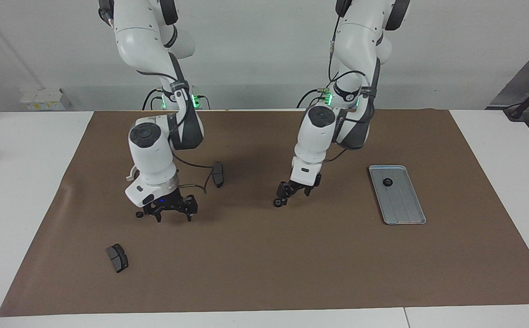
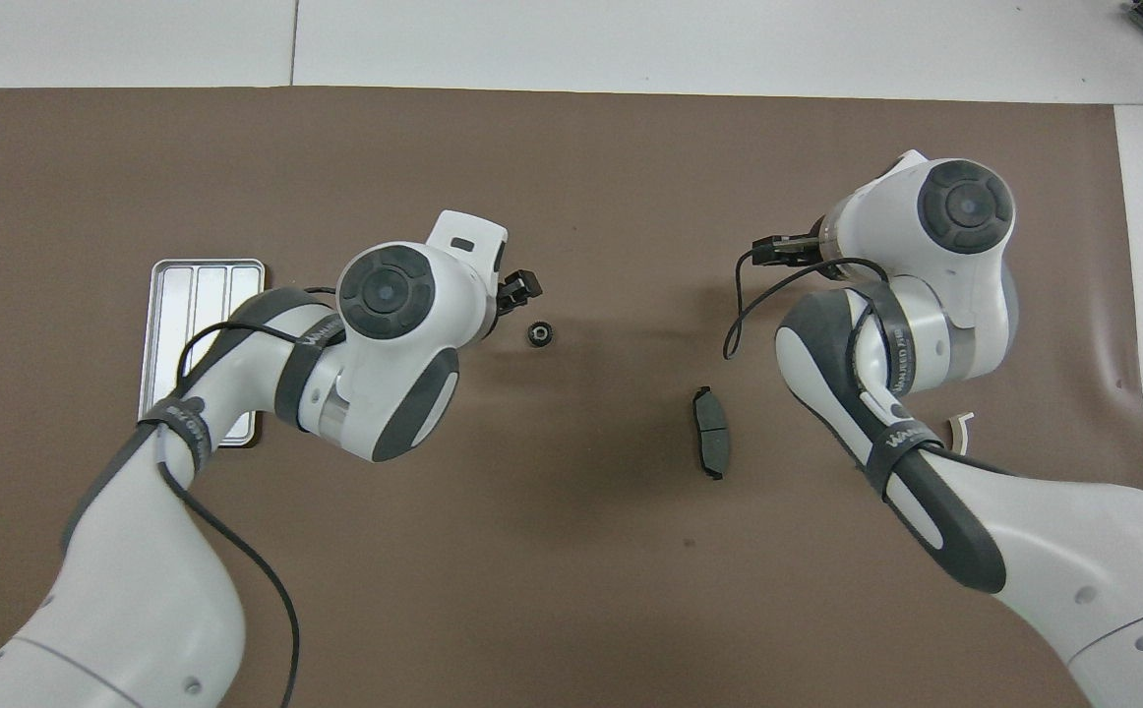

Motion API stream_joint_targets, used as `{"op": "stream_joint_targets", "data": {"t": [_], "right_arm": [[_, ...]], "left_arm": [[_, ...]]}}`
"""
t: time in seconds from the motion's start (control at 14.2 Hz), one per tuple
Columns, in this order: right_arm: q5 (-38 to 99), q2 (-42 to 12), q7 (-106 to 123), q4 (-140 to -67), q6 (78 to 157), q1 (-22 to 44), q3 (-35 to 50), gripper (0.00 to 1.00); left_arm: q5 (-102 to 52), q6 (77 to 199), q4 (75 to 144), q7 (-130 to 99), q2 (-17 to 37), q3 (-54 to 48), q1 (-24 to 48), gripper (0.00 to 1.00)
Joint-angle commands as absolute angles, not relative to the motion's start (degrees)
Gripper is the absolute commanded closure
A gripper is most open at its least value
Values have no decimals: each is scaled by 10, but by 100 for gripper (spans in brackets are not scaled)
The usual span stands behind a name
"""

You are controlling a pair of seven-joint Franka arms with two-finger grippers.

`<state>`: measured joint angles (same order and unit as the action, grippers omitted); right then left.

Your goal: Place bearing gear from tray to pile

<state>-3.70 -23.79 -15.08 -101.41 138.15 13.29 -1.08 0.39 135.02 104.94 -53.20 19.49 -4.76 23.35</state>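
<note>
**Two gears on the mat, one on the tray**

Brown mat (image 1: 264,255) over a white table (image 1: 18,182), pale wall up top. Ridged silver tray (image 1: 403,205) at the left arm's end holds a small black bearing gear (image 1: 388,182). Another gear (image 1: 277,203) sits mid-mat under the left gripper (image 1: 292,193), fingers spread, released. Right gripper (image 1: 172,214) hangs spread wide, empty.

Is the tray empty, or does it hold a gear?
Not empty: one small black gear sits in the tray, at its end nearer the robots.
</note>
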Motion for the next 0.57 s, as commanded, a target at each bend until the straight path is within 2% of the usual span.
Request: {"op": "stream_joint_targets", "data": {"t": [0.0, 0.28, 0.49], "right_arm": [[-31, -243, -216, -1002, 1424, 187, -12, 0], [-33, -251, -307, -985, 1446, 280, -12, 0], [-41, -290, -353, -984, 1475, 334, -13, 0]], "left_arm": [[-2, 1250, 1065, -488, 111, -52, 151, 0], [-3, 1185, 1071, -369, 84, -51, 42, 0], [-3, 1211, 1140, -315, 59, -51, -24, 0]]}}
